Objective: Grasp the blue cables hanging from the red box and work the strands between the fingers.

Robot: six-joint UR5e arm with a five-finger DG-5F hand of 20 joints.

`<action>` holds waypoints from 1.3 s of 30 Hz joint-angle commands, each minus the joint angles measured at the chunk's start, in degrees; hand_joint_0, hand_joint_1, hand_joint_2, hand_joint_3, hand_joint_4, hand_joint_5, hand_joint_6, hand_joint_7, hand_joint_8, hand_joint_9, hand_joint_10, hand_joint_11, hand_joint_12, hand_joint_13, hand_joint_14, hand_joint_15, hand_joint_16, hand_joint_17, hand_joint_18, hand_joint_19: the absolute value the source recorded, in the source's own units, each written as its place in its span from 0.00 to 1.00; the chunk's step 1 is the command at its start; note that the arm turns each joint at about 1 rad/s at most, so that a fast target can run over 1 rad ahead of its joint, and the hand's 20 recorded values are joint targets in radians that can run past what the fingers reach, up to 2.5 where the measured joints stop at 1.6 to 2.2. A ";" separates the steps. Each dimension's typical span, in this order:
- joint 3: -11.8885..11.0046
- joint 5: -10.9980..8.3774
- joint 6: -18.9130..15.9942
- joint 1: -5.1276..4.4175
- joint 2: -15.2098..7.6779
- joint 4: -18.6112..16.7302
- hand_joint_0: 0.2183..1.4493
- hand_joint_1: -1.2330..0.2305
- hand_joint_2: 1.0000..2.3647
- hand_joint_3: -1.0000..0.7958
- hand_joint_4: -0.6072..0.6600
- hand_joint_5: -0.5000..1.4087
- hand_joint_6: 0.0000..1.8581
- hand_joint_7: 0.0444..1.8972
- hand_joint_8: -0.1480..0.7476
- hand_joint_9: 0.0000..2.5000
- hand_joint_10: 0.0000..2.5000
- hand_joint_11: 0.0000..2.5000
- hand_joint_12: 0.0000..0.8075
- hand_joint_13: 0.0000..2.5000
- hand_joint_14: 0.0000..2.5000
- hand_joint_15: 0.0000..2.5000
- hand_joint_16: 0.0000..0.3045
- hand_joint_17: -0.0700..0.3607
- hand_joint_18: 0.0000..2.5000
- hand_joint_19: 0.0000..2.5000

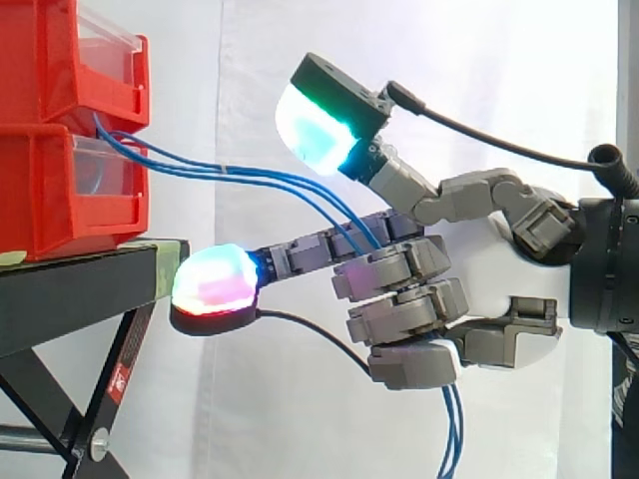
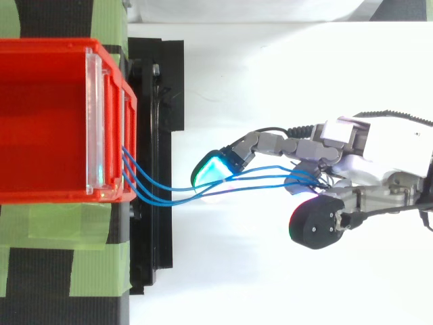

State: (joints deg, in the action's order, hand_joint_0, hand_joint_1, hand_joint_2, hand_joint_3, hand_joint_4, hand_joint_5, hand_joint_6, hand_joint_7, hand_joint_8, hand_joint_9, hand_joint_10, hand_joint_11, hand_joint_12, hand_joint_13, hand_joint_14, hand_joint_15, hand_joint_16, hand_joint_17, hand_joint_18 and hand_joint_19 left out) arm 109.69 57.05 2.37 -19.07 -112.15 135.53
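**Item:** blue cables (image 1: 225, 172), three strands. They run from the red boxes (image 1: 60, 195), two stacked at upper left on one black stand (image 1: 70, 299), rightward to frame centre. Their tails hang at lower right.

**Hand** (image 1: 409, 289), one: lower fingers curled round the strands, two glowing pads splayed apart.

**Handling advice:** hold the curl loose, roll the strands one by one, and avoid tugging the boxes.

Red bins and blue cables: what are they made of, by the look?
Red bins: probably moulded plastic, glossy, with thick lipped rims. Blue cables: likely plastic-sheathed wire, smooth; the thin strands bend softly where the hand curls round them.
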 commanded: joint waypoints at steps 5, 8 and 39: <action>0.00 -0.01 0.00 0.00 0.00 0.00 0.47 0.53 0.00 0.00 0.71 0.27 0.01 0.55 0.59 0.39 1.00 1.00 0.52 0.43 1.00 0.66 0.15 0.40 0.58 0.47; 0.00 -0.01 0.00 0.00 0.00 0.00 0.47 0.53 0.00 0.00 0.71 0.27 0.01 0.55 0.59 0.39 1.00 1.00 0.52 0.43 1.00 0.66 0.15 0.40 0.58 0.47; -12.13 -2.82 -0.53 0.88 0.44 22.94 0.51 0.49 0.00 0.00 0.68 0.30 0.00 0.67 0.59 0.39 1.00 1.00 0.52 0.43 1.00 0.66 0.15 0.40 0.58 0.47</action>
State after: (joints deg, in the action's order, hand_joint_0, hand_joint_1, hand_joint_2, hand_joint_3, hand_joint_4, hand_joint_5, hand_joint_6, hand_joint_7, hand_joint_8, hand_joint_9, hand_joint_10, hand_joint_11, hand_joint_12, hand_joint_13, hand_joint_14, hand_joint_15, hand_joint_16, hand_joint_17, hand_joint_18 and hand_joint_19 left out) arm 99.29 55.78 2.00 -18.21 -111.77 148.79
